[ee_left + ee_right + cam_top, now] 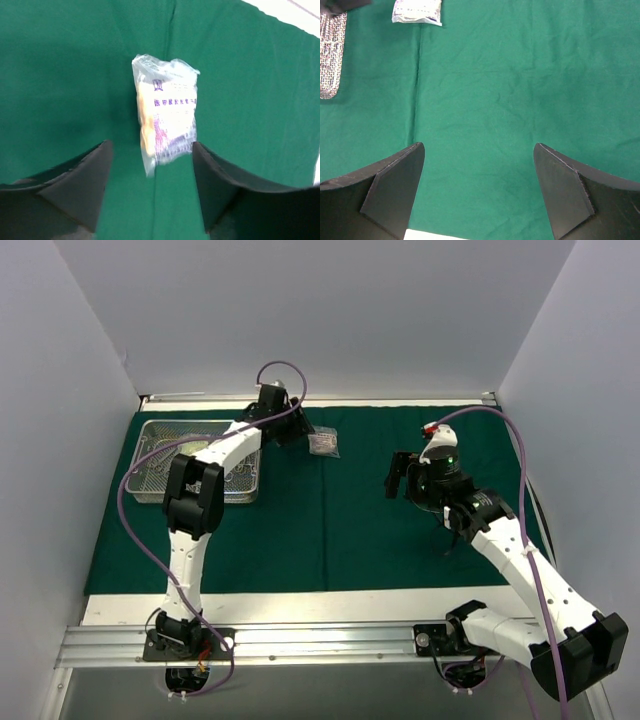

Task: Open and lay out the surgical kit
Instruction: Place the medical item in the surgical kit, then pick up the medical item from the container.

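Your right arm rises from the near edge and bends left. The right gripper [398,478] hangs over the bare middle of the dark green cloth [330,530]. Its wrist camera shows the fingers [395,185] spread wide with only cloth between them. At that view's far left sit a clear pouch [417,11] and a corner of the wire-mesh tray [330,55].

The overhead view shows the tray on the cloth's far left, with your left arm reaching out across it. The left gripper [292,426] stands at the pouch, fingers [85,180] spread, the pouch lying flat beyond their tips. You cannot tell whether they touch.

The left wrist view shows the pouch's purple print, too blurred to read.
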{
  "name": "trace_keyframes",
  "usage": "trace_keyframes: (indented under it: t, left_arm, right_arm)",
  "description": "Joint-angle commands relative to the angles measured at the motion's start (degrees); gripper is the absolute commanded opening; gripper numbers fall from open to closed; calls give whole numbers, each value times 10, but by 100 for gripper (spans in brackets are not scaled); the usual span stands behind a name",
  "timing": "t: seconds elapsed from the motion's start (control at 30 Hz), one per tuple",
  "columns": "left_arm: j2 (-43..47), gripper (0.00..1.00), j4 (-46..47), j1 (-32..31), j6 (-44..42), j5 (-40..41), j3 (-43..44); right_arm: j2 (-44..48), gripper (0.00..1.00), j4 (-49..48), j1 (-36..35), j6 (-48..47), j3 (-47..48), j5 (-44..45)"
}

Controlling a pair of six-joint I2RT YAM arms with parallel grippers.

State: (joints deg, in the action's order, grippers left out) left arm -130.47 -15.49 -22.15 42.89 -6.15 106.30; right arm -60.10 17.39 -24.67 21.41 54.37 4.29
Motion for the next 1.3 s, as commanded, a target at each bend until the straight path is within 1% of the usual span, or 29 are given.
trace_keyframes:
  t: [0.0,0.03,0.07,0.1,0.13,0.17,0.23,0.33,0.4,0.43,0.5,0.53,0.6,0.67,0.73,0.77,0.83,0.87,1.1,1.27]
  left_arm:
    - [100,76,-71,4,-79,41,59]
    - [108,78,-84,8,-120,46,65]
    - [114,83,-97,18,-143,47,71]
    - [120,84,-109,25,-168,49,74]
    - [130,84,-131,32,-216,51,78]
    - [135,84,-144,41,-236,55,78]
    - [148,84,-172,75,-290,56,71]
    - [165,84,-191,131,-332,56,45]
    - [171,85,-194,161,-341,57,31]
    - [170,85,-195,189,-348,70,26]
    - [160,85,-200,214,-350,74,17]
    - [155,84,-204,241,-353,76,19]
    - [137,82,-209,257,-356,80,25]
    - [124,79,-211,275,-357,80,29]
    - [102,76,-214,286,-356,82,41]
    - [94,73,-215,294,-355,82,45]
    - [72,70,-224,302,-352,78,62]
    - [66,67,-225,309,-351,78,65]
    - [15,59,-218,323,-330,65,72]
    - [-4,53,-218,330,-323,64,72]
  right_arm:
    - [4,86,-10,5,-4,11,7]
    - [2,86,-11,5,-6,11,6]
    - [1,86,-15,5,-8,11,5]
    - [0,86,-17,6,-9,10,2]
    - [-2,86,-21,5,-9,8,-2]
    - [-5,86,-28,4,-10,7,-9]
    - [-10,86,-35,4,-12,5,-16]
    - [-20,86,-45,2,-16,4,-24]
    - [-30,86,-50,3,-20,6,-27]
    - [-34,86,-52,3,-25,6,-28]
    - [-42,86,-57,3,-29,8,-32]
    - [-47,86,-59,2,-32,11,-37]
    - [-58,86,-64,2,-33,13,-37]
    - [-72,86,-66,1,-33,18,-37]
    - [-80,86,-68,1,-32,21,-54]
    - [-87,86,-72,1,-31,24,-58]
    - [-96,86,-73,1,-30,28,-60]
    - [-99,86,-74,-1,-29,31,-60]
    - [-115,85,-80,-5,-17,34,-57]
    - [-123,85,-84,-9,-16,37,-54]
